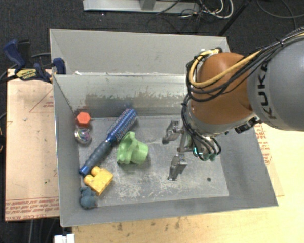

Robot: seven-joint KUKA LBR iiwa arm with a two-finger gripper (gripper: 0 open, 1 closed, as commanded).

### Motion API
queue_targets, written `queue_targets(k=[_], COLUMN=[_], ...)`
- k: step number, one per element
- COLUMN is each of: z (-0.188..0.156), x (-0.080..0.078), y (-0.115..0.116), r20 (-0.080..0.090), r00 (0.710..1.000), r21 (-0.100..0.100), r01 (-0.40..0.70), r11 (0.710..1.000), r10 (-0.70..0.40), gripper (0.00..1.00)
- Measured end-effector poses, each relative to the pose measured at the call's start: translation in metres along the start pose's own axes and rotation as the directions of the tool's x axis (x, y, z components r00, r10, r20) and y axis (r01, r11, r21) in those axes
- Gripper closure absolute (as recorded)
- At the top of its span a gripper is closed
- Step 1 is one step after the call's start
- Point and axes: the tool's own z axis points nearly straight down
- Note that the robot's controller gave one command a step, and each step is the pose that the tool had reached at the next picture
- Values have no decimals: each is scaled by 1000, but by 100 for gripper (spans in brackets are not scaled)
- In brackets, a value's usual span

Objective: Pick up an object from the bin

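Grey bin (142, 87): we note gripper (173, 152) spread wide, empty; green piece (131, 150) at its 9 o'clock; pick pending.

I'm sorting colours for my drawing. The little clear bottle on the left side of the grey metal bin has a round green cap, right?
No. The small clear bottle at the left of the grey metal bin has a round orange cap, not a green one. The camera view shows it.
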Motion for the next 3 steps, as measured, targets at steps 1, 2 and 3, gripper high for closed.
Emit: queue_targets(k=[1, 2, 3], z=[112, 127, 125], x=[-60, -67, -68], y=[52, 82, 81], r20=[5, 14, 18], r00=[997, 996, 997], r21=[-1, 3, 1], r01=[78, 85, 81], r11=[997, 996, 997], r10=[-78, -85, -81], gripper=[0, 0, 100])
